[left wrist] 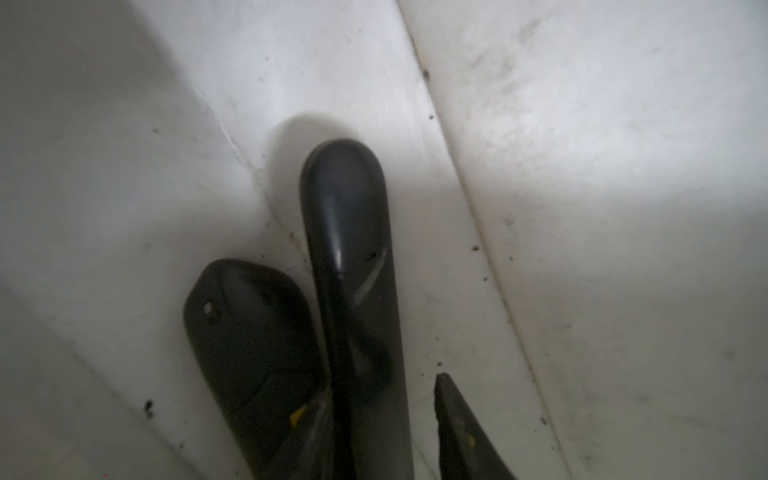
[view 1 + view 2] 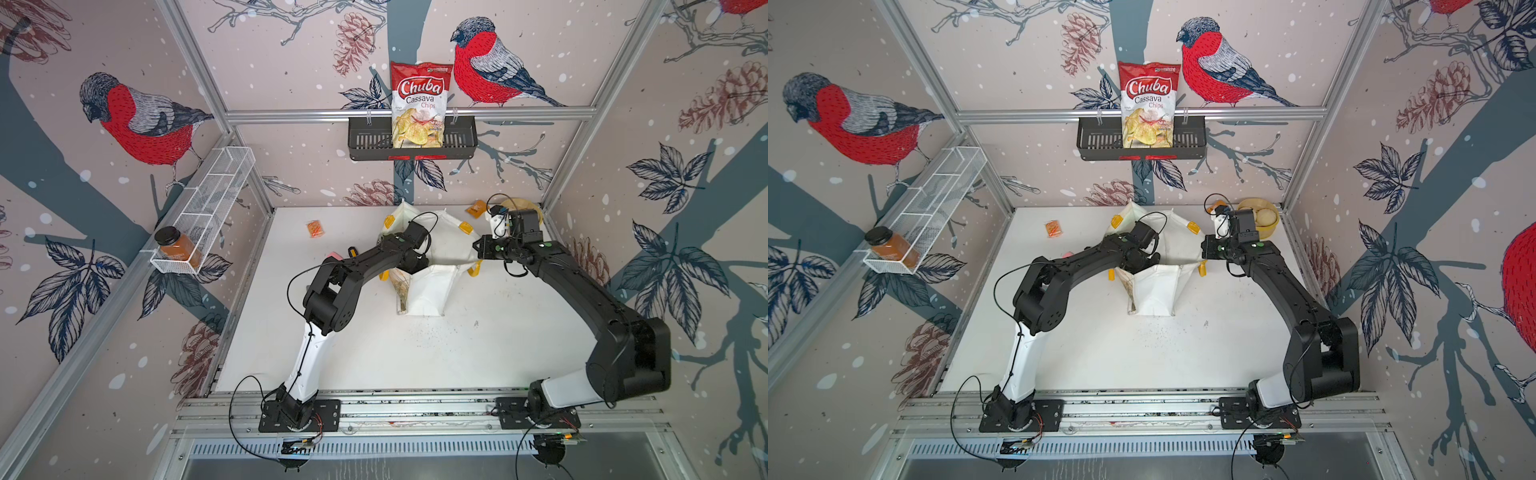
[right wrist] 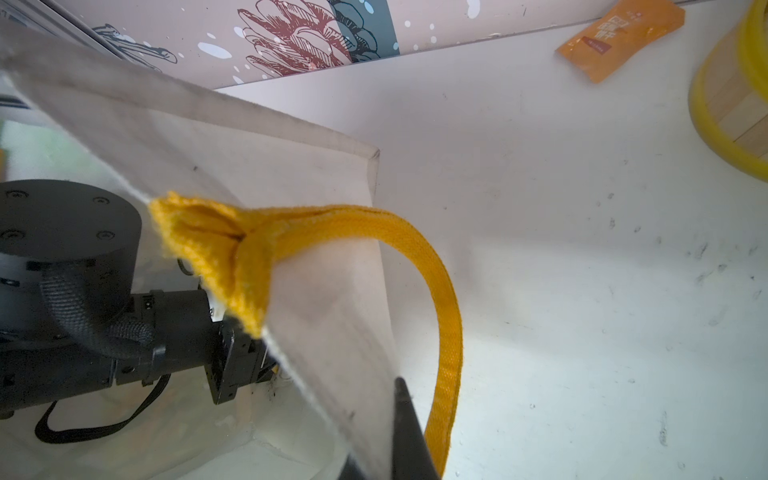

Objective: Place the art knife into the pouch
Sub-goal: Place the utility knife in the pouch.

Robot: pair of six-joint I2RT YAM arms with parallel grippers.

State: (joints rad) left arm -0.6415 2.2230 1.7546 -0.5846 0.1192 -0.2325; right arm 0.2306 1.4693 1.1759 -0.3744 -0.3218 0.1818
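Elbow bent, the left gripper [image 1: 336, 324] reaches inside the pouch [image 2: 432, 282], jaws parted around the art knife [image 1: 345, 199]. The right gripper [image 3: 380, 449] pinches the pouch's rim.

Bullfinch-and-pinecone wallpaper [image 2: 291, 62] on three sides, aluminium frame rail [image 2: 291, 116], scuffed white tabletop [image 2: 374, 353].
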